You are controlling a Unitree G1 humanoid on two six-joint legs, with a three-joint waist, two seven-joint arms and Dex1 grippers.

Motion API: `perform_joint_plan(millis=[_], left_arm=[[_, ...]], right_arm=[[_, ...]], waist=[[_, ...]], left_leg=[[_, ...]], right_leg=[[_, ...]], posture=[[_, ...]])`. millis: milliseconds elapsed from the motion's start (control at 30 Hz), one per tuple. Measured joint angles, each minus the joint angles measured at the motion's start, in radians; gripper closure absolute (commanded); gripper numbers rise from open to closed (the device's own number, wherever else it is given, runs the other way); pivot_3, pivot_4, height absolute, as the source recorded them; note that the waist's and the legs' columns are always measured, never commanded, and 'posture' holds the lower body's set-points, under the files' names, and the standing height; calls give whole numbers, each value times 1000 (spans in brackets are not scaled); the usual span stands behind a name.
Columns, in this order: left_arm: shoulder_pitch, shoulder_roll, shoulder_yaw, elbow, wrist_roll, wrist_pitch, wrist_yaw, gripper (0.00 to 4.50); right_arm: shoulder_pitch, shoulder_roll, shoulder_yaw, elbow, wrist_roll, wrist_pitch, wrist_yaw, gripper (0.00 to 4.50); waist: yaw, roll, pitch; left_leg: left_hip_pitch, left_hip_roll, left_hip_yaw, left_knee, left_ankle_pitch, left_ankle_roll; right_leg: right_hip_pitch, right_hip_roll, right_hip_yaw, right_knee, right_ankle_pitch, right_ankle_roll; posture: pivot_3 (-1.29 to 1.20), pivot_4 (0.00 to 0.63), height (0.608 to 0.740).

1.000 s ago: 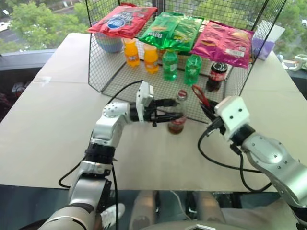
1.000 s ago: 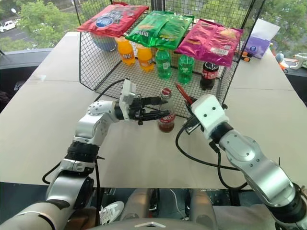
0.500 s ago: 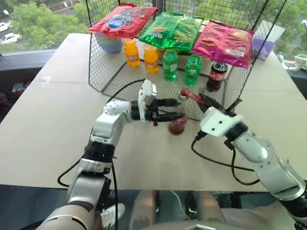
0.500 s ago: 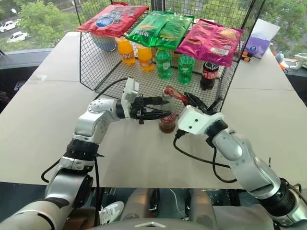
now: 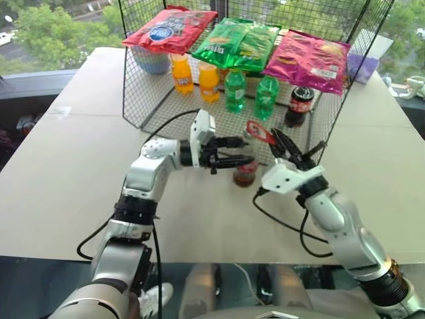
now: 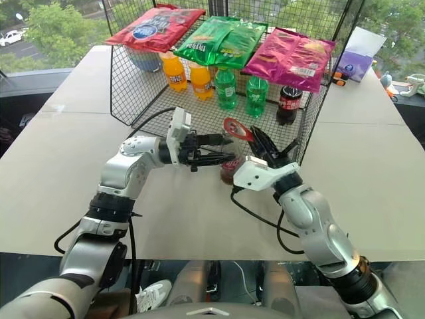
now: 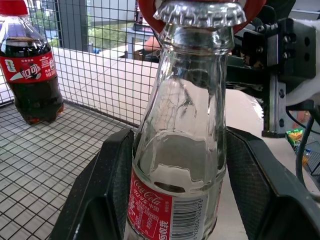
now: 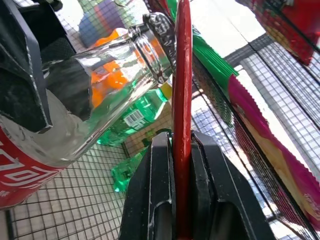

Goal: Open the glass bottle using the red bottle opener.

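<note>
The glass bottle (image 5: 246, 170) stands upright on the table in front of the wire rack, with dark cola in its lower part and a red-and-white label. My left gripper (image 5: 247, 150) reaches in from the left and is shut on the bottle's body, one black finger (image 7: 107, 175) on each side. My right gripper (image 5: 277, 138) comes from the right and is shut on the handle of the red bottle opener (image 5: 257, 131). The opener's ring head sits at the metal cap (image 7: 200, 12); in the right wrist view the opener (image 8: 181, 90) lies edge-on against the cap.
Behind the bottle stands a black wire rack (image 5: 166, 106) holding orange bottles (image 5: 182, 73), green bottles (image 5: 235, 90) and a squat dark cola bottle (image 5: 300, 105), with crisp bags (image 5: 239, 43) on top. Bare table lies left and in front. A purple box (image 5: 364, 66) is far right.
My right gripper has rolled and moved left and slightly down, carrying the red opener from beside the bottle to its cap. The left gripper and the bottle have stayed still.
</note>
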Motion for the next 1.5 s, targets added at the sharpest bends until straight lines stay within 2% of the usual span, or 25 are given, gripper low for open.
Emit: perform_joint_plan(millis=[200,400,600,867,1133,1200,1500], left_arm=[[0,13,6,0,0,7,-1,2366],[0,19,6,0,0,8,-3,2366],[0,20,5,0,2,6,-5,2366],[-1,7,-3,1,19,-5,-4,2366],[-1,4,-2,8,21,-5,-4,2366],[-1,6,-3,18,21,-19,-13,2366],[-11,-7,-21,60,39,-102,-45,2366]], right_arm=[[-3,85,19,101,-124,-57,-85,4500],[-2,100,22,149,-203,-102,-141,4500],[4,106,18,159,-234,-119,-158,4500],[10,52,-12,134,-249,-131,-129,4500],[2,83,-14,160,-276,-142,-139,4500],[-1,62,-18,148,-276,-145,-118,4500],[-38,-138,-115,-1,-224,-167,157,4500]], waist=[[-1,0,0],[0,1,-2],[0,1,-2],[0,2,-5],[0,3,-6],[0,4,-7],[1,6,-11]], left_leg=[[1,0,0,0,0,0],[1,0,0,0,0,0],[2,0,0,0,0,0],[2,0,-1,0,-1,1],[2,0,-1,0,-1,2],[2,1,-1,0,-1,2],[2,0,-1,0,-1,2]], right_leg=[[0,0,0,2,0,0],[0,0,1,3,0,0],[0,0,1,3,0,0],[0,-1,1,3,0,0],[0,-1,1,3,0,0],[0,-1,1,3,0,0],[1,-1,0,3,0,0]], posture=[[0,150,728],[0,150,728],[0,150,728],[0,150,728],[0,150,728],[0,150,728],[0,150,728]])
